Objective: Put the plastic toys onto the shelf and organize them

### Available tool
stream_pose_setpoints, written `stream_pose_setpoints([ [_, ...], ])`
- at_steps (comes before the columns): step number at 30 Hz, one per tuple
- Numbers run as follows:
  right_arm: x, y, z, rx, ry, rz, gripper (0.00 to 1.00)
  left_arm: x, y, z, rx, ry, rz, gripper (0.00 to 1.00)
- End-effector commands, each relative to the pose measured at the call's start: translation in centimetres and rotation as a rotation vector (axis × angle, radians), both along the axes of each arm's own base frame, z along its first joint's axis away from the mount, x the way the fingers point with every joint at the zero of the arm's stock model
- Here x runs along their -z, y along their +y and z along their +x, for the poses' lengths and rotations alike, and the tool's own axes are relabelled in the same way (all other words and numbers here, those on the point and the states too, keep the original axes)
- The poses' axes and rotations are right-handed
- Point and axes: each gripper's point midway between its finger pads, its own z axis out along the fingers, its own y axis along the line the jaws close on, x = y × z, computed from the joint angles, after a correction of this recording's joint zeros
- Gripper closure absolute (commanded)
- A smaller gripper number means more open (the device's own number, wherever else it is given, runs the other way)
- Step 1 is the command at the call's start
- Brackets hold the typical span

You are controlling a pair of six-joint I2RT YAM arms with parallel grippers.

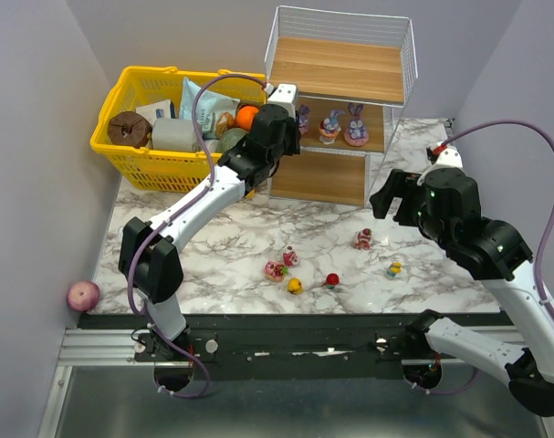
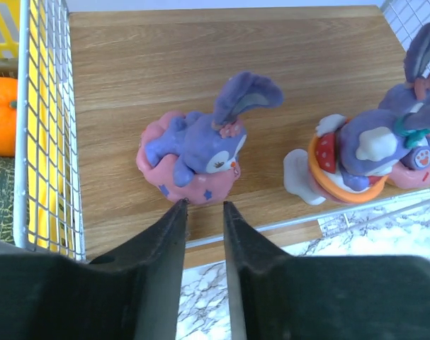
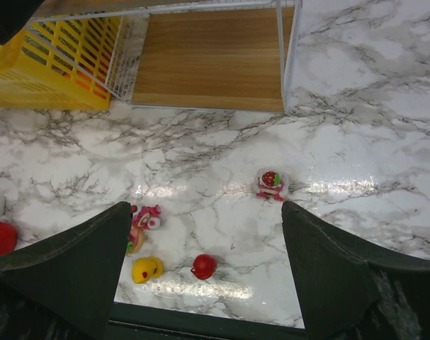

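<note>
Three bunny figures (image 1: 331,126) placed on shelf (image 1: 340,68); six toys (image 1: 295,286) left on table (image 1: 222,237) at 6 o'clock. Left gripper (image 2: 205,205) narrow, right gripper (image 3: 204,207) wide, both empty.

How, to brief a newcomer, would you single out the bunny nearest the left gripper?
Find the wire shelf and its middle board. Of the bunnies there, take the leftmost, before the left gripper. It sprawls on a pink starred cushion; its neighbour has an orange ring.

Robot lab: grey-walled marble tabletop (image 1: 222,265)
</note>
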Motion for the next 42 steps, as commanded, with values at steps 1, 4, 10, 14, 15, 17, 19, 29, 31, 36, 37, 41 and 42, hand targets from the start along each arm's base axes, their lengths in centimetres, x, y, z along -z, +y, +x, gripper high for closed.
stream_pose_setpoints([
  [1,-0.1,-0.1,-0.1,0.006,-0.014,0.018,0.07,-2.7,1.4,0.7,-0.096,-0.065,-0.067,0.69],
  [4,-0.1,-0.2,-0.1,0.01,-0.018,0.022,0.07,-2.3,2.0,0.9,-0.136,-0.064,-0.067,0.71],
  [10,0.1,-0.2,-0.2,0.008,-0.013,0.022,0.07,-2.1,2.6,1.2,-0.177,-0.066,-0.071,0.71],
  [14,0.0,-0.2,-0.2,0.01,-0.014,0.019,0.07,-1.7,2.9,1.4,-0.202,-0.06,-0.071,0.71],
  [15,0.0,-0.2,-0.2,0.009,-0.014,0.02,0.07,-1.7,3.1,1.4,-0.212,-0.06,-0.072,0.71],
  [17,0.2,-0.3,-0.2,0.012,-0.011,0.016,0.07,-1.6,3.1,1.5,-0.217,-0.06,-0.072,0.71],
  [19,0.2,-0.3,-0.2,0.012,-0.012,0.017,0.07,-1.7,3.3,1.5,-0.225,-0.061,-0.074,0.71],
  [29,0.7,-0.3,-0.5,0.008,0.008,0.016,0.07,-3.4,3.4,-1.1,-0.148,-0.058,-0.113,0.67],
  [31,0.8,-0.1,-0.5,0.003,0.014,0.017,0.06,-3.1,3.6,-2.0,-0.129,-0.049,-0.121,0.63],
  [36,1.6,0.6,-0.3,-0.032,0.039,0.004,0.06,-4.8,4.4,-5.0,-0.069,-0.057,-0.158,0.56],
  [37,1.8,1.0,-0.4,-0.054,0.048,0.004,0.04,-4.8,4.5,-5.6,-0.056,-0.052,-0.152,0.52],
  [41,3.7,2.9,-0.3,-0.172,0.087,-0.022,0.0,-5.1,5.8,-8.3,-0.024,-0.044,-0.158,0.39],
  [42,4.8,3.2,-0.5,-0.2,0.106,-0.028,0.0,-3.7,6.2,-8.8,-0.033,-0.02,-0.145,0.36],
])
